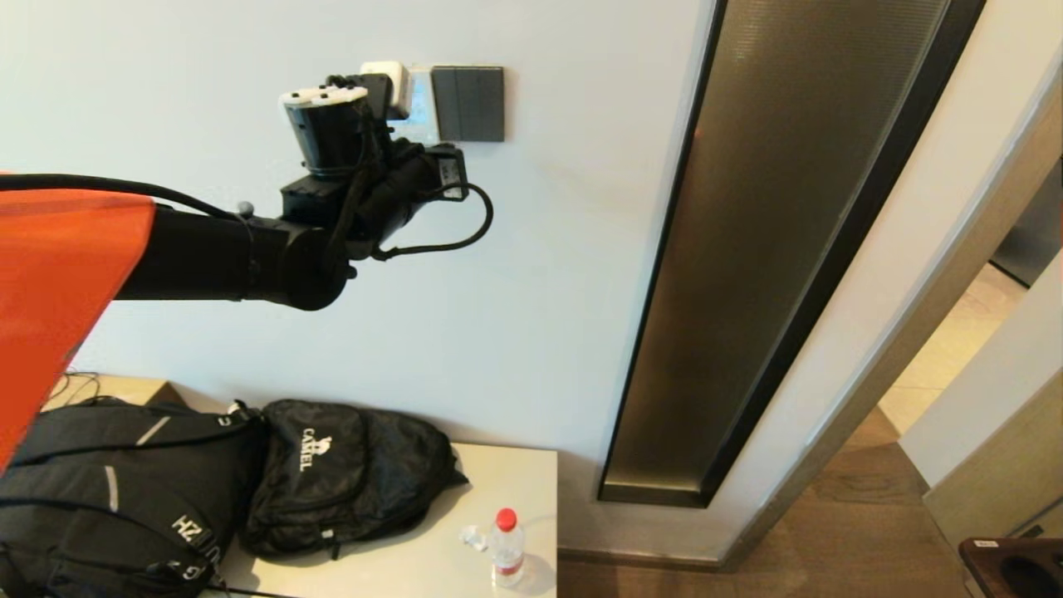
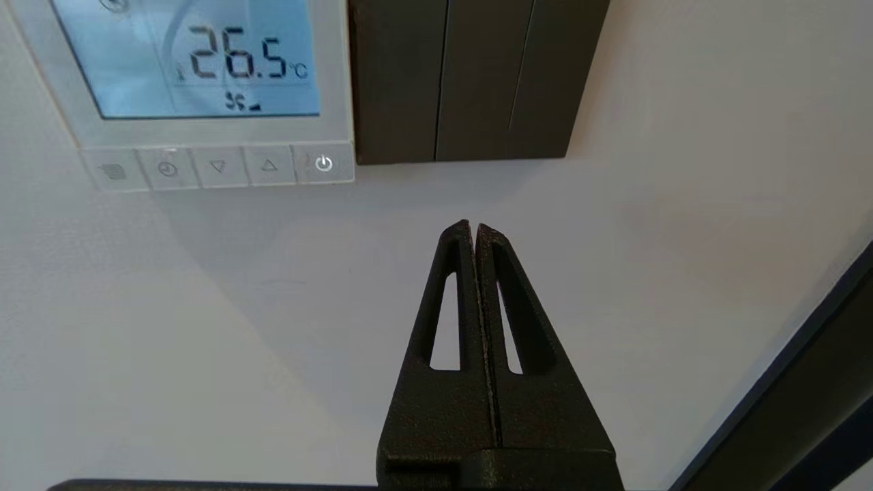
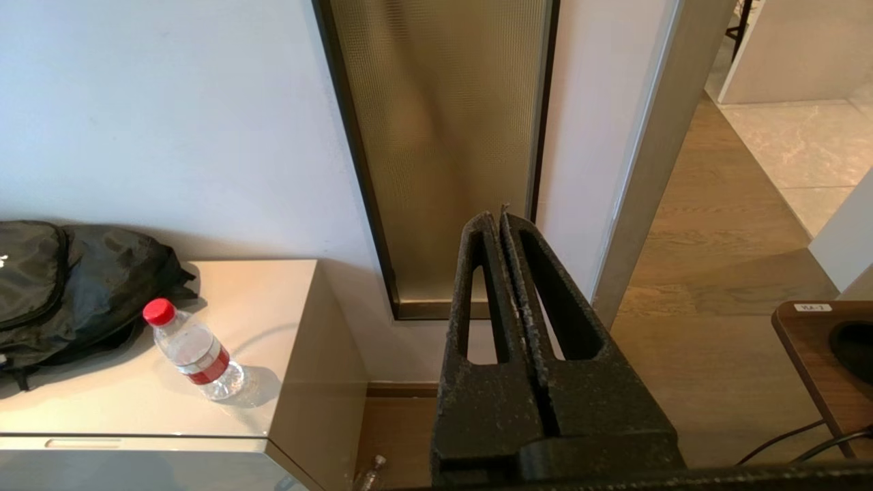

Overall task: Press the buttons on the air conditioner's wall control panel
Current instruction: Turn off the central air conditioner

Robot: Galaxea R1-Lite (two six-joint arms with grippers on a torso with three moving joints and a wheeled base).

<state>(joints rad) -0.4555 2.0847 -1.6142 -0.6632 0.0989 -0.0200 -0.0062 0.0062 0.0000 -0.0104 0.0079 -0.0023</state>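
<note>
The white air conditioner control panel [image 2: 198,133] is on the wall, its blue display lit and reading 26.5 °C. A row of several buttons [image 2: 218,167] runs along its lower edge, with the power button [image 2: 324,164] at the end nearest the dark switch plate [image 2: 470,75]. My left gripper [image 2: 474,225] is shut and empty, its tips a little below the panel and the switch plate, close to the bare wall and off the buttons. In the head view my raised left arm [image 1: 365,166] covers part of the panel [image 1: 419,104]. My right gripper [image 3: 496,215] is shut, empty and parked low.
A dark-framed ribbed glass panel [image 1: 772,249] stands right of the switches, with a doorway beyond it. Below sit a beige cabinet [image 1: 507,482], two black backpacks [image 1: 332,482], and a red-capped water bottle [image 1: 507,548]. A wooden table corner [image 1: 1013,565] is at the lower right.
</note>
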